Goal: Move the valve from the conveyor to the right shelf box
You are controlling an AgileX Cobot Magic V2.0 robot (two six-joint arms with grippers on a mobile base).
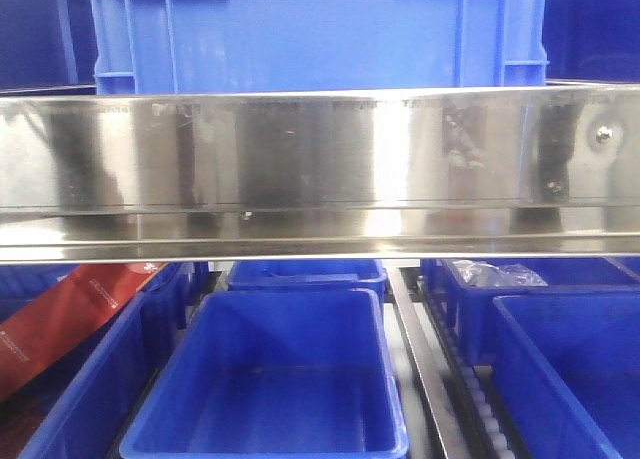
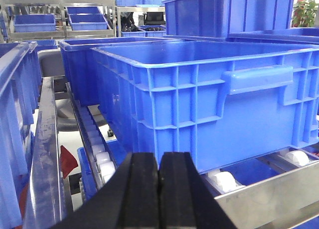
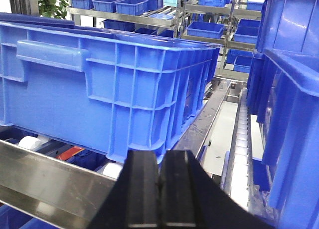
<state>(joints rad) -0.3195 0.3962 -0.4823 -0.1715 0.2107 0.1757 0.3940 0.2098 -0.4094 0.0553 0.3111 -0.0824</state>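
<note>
Facing the shelf bins

Shelf point(image 1: 320, 159) rail spans the front view. At 6 o'clock, a blue bin point(image 1: 290, 379) holds nothing visible. Left gripper point(image 2: 159, 194) and right gripper point(image 3: 160, 194) are clenched, empty. Valve unseen, roller conveyor visible.

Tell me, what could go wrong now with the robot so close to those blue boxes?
1. Both the left gripper and the right gripper are shut and hold nothing, and no valve shows anywhere, so nothing can be placed yet.
2. Each gripper sits close to the big blue crate and the steel rail; a careless swing might bump them.
3. The rail hides part of the lower blue bins, so aiming into the right one may be tricky.
</note>
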